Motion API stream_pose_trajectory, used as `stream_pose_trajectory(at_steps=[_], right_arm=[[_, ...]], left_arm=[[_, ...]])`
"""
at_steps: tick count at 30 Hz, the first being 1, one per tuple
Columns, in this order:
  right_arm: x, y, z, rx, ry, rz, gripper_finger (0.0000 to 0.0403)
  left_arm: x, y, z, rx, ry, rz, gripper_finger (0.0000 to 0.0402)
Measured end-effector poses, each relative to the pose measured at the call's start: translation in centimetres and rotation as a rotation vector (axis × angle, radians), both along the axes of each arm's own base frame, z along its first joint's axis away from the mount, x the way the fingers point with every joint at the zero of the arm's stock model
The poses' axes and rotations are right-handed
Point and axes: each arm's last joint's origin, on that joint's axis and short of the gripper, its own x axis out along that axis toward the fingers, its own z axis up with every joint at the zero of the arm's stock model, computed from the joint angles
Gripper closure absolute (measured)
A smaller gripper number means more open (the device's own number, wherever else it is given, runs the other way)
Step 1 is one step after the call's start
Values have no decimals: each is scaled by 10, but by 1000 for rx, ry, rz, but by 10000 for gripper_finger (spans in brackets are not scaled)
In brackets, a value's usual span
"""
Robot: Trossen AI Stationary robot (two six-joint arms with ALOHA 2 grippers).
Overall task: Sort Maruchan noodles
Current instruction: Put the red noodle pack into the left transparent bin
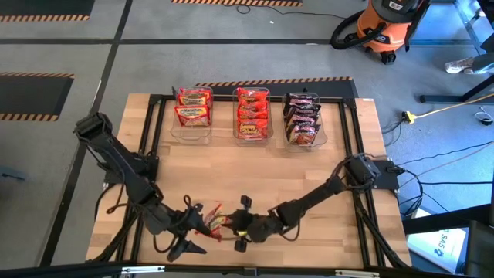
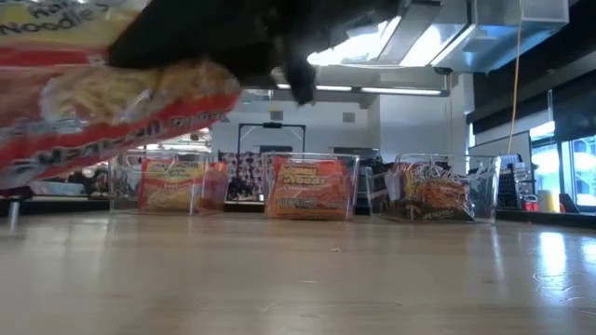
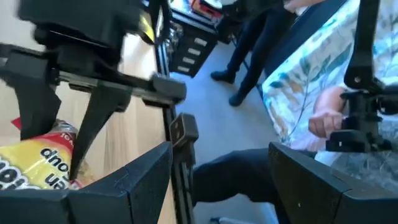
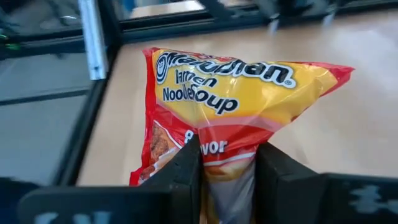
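Your right claw (image 4: 228, 180) pinches one yellow-and-red Maruchan ramen packet (image 4: 233, 106) above the desk (image 1: 309, 185), your left claw (image 1: 187, 229) spread beside it, three clear bins (image 1: 252, 116) behind.

The high view looks straight down on the whole bench (image 1: 309, 174) and both arms; the low view sits at bench-top height, facing level across it to the three bins (image 2: 312, 186) — a row both views share; each wrist view looks forward past its own jaws, very near — both catch the yellow-and-red noodle packet (image 4: 236, 99).
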Motion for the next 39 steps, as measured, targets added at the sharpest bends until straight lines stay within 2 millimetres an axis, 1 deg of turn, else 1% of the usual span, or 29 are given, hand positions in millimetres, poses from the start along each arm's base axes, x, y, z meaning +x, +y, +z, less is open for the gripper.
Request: stream_pose_trajectory(at_steps=[4, 8, 14, 17, 20, 22, 29, 31, 34, 39], right_arm=[[-10, 20, 7, -121, 28, -65, 326], [-24, 43, 15, -197, 39, -90, 326], [-40, 77, 36, -227, -3, -71, 326], [-45, 86, 45, -255, -8, -69, 326], [-44, 86, 51, -276, -11, -82, 326], [-39, 83, 56, -284, -21, -94, 326], [-25, 66, 54, -264, 14, -70, 327], [-22, 61, 53, -251, 29, -58, 327], [-21, 60, 54, -241, 23, -61, 327], [-20, 59, 53, -252, 21, -73, 327]], left_arm=[[4, 2, 2, -63, 17, -16, 141], [12, 10, 3, -71, 0, 44, 141], [17, 17, 2, -56, 12, 72, 141], [19, 20, 0, -42, 30, 82, 141], [19, 18, -4, -39, 49, 69, 141], [21, 17, -9, -40, 75, 74, 141], [26, 12, -23, -34, 129, 79, 141], [27, 14, -25, -29, 136, 84, 141], [29, 17, -26, -22, 142, 104, 141], [32, 28, -33, 3, 218, 180, 141]])
